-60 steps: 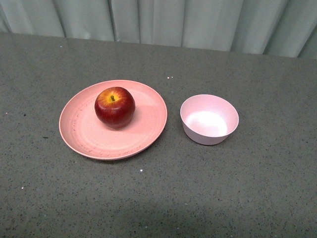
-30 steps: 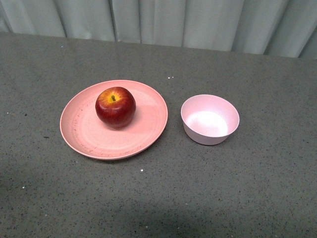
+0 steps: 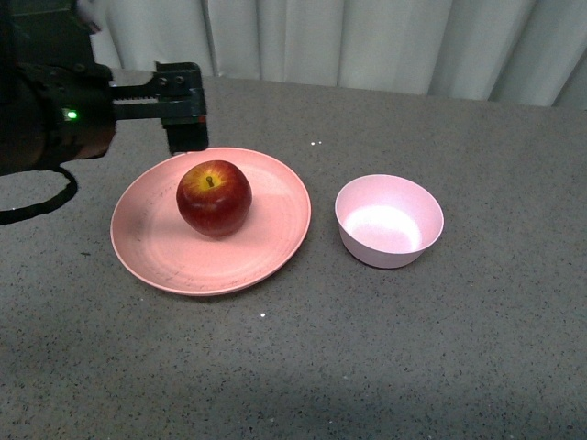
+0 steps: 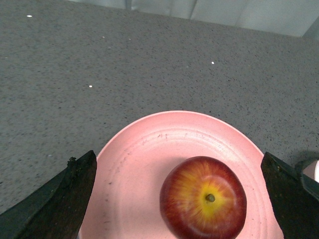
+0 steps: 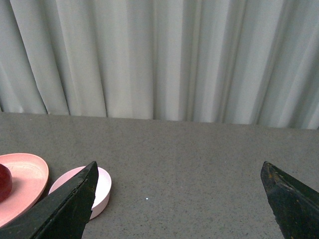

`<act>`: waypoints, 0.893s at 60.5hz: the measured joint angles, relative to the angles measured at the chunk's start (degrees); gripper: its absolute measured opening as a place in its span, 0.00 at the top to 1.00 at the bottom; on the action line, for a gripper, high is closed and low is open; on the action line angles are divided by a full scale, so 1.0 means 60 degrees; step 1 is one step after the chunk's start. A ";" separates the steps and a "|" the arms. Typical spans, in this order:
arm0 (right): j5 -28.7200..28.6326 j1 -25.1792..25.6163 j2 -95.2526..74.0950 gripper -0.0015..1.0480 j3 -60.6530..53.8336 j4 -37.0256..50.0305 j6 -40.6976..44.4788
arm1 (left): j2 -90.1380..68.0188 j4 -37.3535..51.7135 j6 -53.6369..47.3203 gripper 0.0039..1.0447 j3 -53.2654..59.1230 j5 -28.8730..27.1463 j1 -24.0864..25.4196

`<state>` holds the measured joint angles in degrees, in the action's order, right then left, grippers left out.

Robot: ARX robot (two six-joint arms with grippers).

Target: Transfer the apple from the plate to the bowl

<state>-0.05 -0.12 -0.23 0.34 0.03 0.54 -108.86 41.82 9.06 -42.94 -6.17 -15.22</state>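
The dark red apple (image 3: 214,197) sits upright on the salmon-pink plate (image 3: 165,252), stem up. The pale pink bowl (image 3: 389,220) stands empty to the plate's right. My left gripper (image 3: 186,124) is open, hovering over the plate's far rim just behind the apple. In the left wrist view the apple (image 4: 203,199) lies on the plate (image 4: 139,159) between the wide-apart fingers of the left gripper (image 4: 178,155), untouched. My right gripper (image 5: 179,164) is open and empty above bare table; that view shows the bowl (image 5: 102,186), the plate (image 5: 27,174) and an edge of the apple (image 5: 4,181).
The grey speckled table (image 3: 385,367) extends around the dishes. A pale curtain (image 3: 367,41) hangs behind the table's far edge. My left arm's dark body (image 3: 46,119) fills the upper left of the front view.
My left arm has come into the front view from the left and now hovers over the plate's far rim. The apple, plate and bowl have not moved.
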 joint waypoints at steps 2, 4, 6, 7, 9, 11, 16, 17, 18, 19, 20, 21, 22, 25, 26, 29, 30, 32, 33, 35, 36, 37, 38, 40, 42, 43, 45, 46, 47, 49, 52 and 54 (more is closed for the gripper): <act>0.0000 -0.0004 0.0000 0.09 0.0000 0.0000 0.0000 | -0.0233 -0.0087 -0.0026 0.06 -0.0233 -0.0011 -0.0069; 0.0000 0.0000 0.0000 0.09 0.0000 0.0000 0.0000 | -0.0448 -0.0208 -0.0055 0.06 -0.0455 -0.0011 -0.0124; 0.0000 -0.0004 0.0000 0.09 0.0000 0.0000 0.0000 | -0.0634 -0.0321 -0.0051 0.06 -0.0637 0.0015 -0.0179; 0.0000 0.0000 0.0000 0.09 0.0000 0.0000 0.0000 | -0.0692 -0.0353 -0.0047 0.06 -0.0688 0.0044 -0.0193; 0.0000 0.0000 0.0000 0.09 0.0000 0.0000 0.0000 | -0.0845 -0.0430 -0.0058 0.06 -0.0820 0.0084 -0.0240; 0.0000 0.0000 0.0000 0.09 0.0000 0.0000 0.0000 | -0.0987 -0.0510 -0.0077 0.06 -0.0936 0.0062 -0.0284; 0.0000 0.0000 0.0000 0.09 0.0000 0.0000 0.0000 | -0.1264 -0.0721 -0.0146 0.06 -0.1195 -0.0011 -0.0361; 0.0000 -0.0004 0.0000 0.09 0.0000 0.0000 0.0000 | -0.1290 -0.0761 -0.0146 0.06 -0.1220 -0.0004 -0.0364; 0.0000 -0.0004 0.0000 0.09 0.0000 0.0000 0.0000 | -0.1333 -0.0867 -0.0142 0.06 -0.1279 0.0022 -0.0379; 0.0000 0.0000 0.0000 0.09 0.0000 0.0000 0.0000 | -0.1359 -0.0929 -0.0131 0.06 -0.1308 0.0047 -0.0386; 0.0000 0.0000 0.0000 0.09 0.0000 0.0000 0.0000 | -0.1392 -0.1038 -0.0102 0.06 -0.1344 0.0120 -0.0386; 0.0000 0.0000 0.0000 0.09 0.0000 0.0000 0.0000 | -0.1413 -0.1078 -0.0058 0.06 -0.1359 0.0157 -0.0390; 0.0000 0.0000 0.0000 0.09 0.0000 0.0000 0.0000 | -0.1439 -0.1133 -0.0040 0.06 -0.1377 0.0200 -0.0408; 0.0000 -0.0004 0.0000 0.09 0.0000 0.0000 0.0000 | -0.1494 -0.1206 -0.0040 0.06 -0.1388 0.0222 -0.0430; 0.0000 -0.0004 0.0000 0.09 0.0000 0.0000 0.0000 | -0.1508 -0.1235 -0.0036 0.06 -0.1392 0.0233 -0.0430; 0.0000 -0.0004 0.0000 0.09 0.0000 0.0000 0.0000 | -0.1566 -0.1373 -0.0029 0.06 -0.1402 0.0357 -0.0452; 0.0000 0.0000 0.0000 0.09 0.0000 0.0000 0.0000 | -0.1577 -0.1388 -0.0029 0.06 -0.1402 0.0364 -0.0455; 0.0000 0.0000 0.0000 0.09 0.0000 0.0000 0.0000 | -0.1614 -0.1461 -0.0040 0.06 -0.1402 0.0386 -0.0470; 0.0000 0.0000 0.0000 0.09 0.0000 0.0000 0.0000 | -0.1625 -0.1494 -0.0040 0.06 -0.1402 0.0393 -0.0477; 0.0000 -0.0004 0.0000 0.09 0.0000 0.0000 0.0000 | -0.1665 -0.1570 -0.0040 0.06 -0.1406 0.0437 -0.0495; 0.0000 0.0000 0.0000 0.09 0.0000 0.0000 0.0000 | -0.1694 -0.1610 -0.0047 0.06 -0.1406 0.0477 -0.0510; 0.0000 -0.0004 0.0000 0.09 0.0000 0.0000 0.0000 | -0.1716 -0.1628 -0.0058 0.06 -0.1406 0.0481 -0.0517; 0.0000 -0.0004 0.0000 0.09 0.0000 0.0000 0.0000 | -0.1752 -0.1639 -0.0077 0.06 -0.1410 0.0495 -0.0528; 0.0000 -0.0004 0.0000 0.09 0.0000 0.0000 0.0000 | -0.1796 -0.1632 -0.0084 0.06 -0.1413 0.0492 -0.0535; 0.0000 -0.0004 0.0000 0.09 0.0000 0.0000 0.0000 | -0.1869 -0.1599 -0.0073 0.06 -0.1413 0.0510 -0.0550; 0.0000 0.0000 0.0000 0.09 0.0000 0.0000 0.0000 | -0.1909 -0.1588 -0.0066 0.06 -0.1413 0.0543 -0.0554; 0.0000 0.0000 0.0000 0.09 0.0000 0.0000 0.0000 | -0.1945 -0.1588 -0.0066 0.06 -0.1413 0.0546 -0.0557; 0.0000 -0.0004 0.0000 0.09 0.0000 0.0000 0.0000 | -0.1985 -0.1588 -0.0066 0.06 -0.1417 0.0543 -0.0568; 0.0000 0.0000 0.0000 0.09 0.0000 0.0000 0.0000 | -0.2000 -0.1588 -0.0066 0.06 -0.1417 0.0543 -0.0572; 0.0000 0.0000 0.0000 0.09 0.0000 0.0000 0.0000 | -0.2055 -0.1588 -0.0066 0.06 -0.1424 0.0539 -0.0586; 0.0000 0.0000 0.0000 0.09 0.0000 0.0000 0.0000 | -0.2153 -0.1592 -0.0066 0.06 -0.1457 0.0521 -0.0594; 0.0000 0.0000 0.0000 0.09 0.0000 0.0000 0.0000 | -0.2182 -0.1592 -0.0069 0.06 -0.1472 0.0503 -0.0601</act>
<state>-0.05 -0.12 -0.23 0.34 0.03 0.54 -121.95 32.27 8.64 -51.77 -3.16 -18.83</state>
